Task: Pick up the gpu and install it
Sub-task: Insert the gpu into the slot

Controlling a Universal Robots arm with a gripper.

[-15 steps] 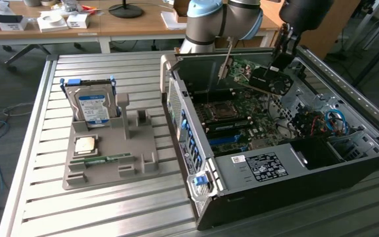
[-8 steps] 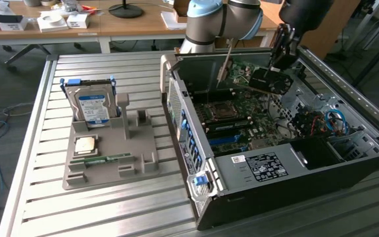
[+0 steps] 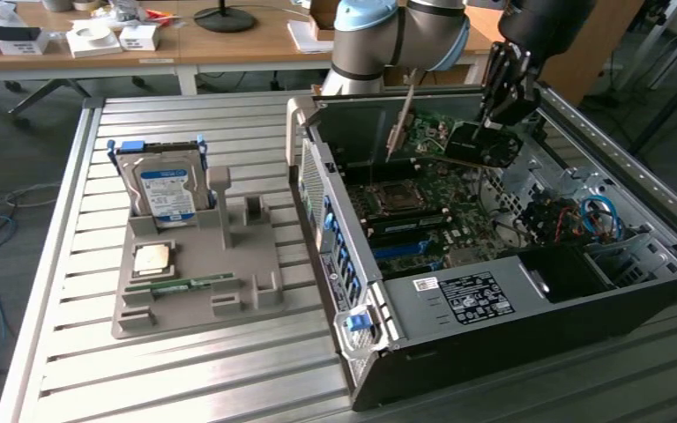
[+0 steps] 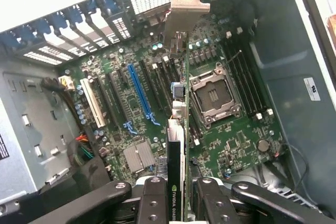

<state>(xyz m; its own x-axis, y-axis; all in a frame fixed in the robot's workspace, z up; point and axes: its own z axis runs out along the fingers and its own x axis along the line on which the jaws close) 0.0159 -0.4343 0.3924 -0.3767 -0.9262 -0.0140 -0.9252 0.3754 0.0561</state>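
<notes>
My gripper (image 3: pixel 506 104) hangs over the open computer case (image 3: pixel 468 304), shut on the gpu (image 3: pixel 479 144). The gpu is a dark card with a black cooler, and its silvery bracket (image 3: pixel 402 123) points down toward the case's rear wall. The card hangs tilted above the green motherboard (image 3: pixel 415 207) and does not touch it. In the wrist view the gpu (image 4: pixel 176 150) is edge-on between the two black fingers (image 4: pixel 152 200), its bracket (image 4: pixel 186 6) at the far end. It hovers between the blue expansion slot (image 4: pixel 139 93) and the processor socket (image 4: pixel 215 95).
A grey holder (image 3: pixel 197 264) on the slatted metal table carries a hard drive (image 3: pixel 165 189), a processor chip (image 3: pixel 152 258) and a green memory stick (image 3: pixel 180 286). Case walls, rear slot covers (image 4: pixel 79 22) and cables (image 3: pixel 591 220) surround the card. Desks stand behind.
</notes>
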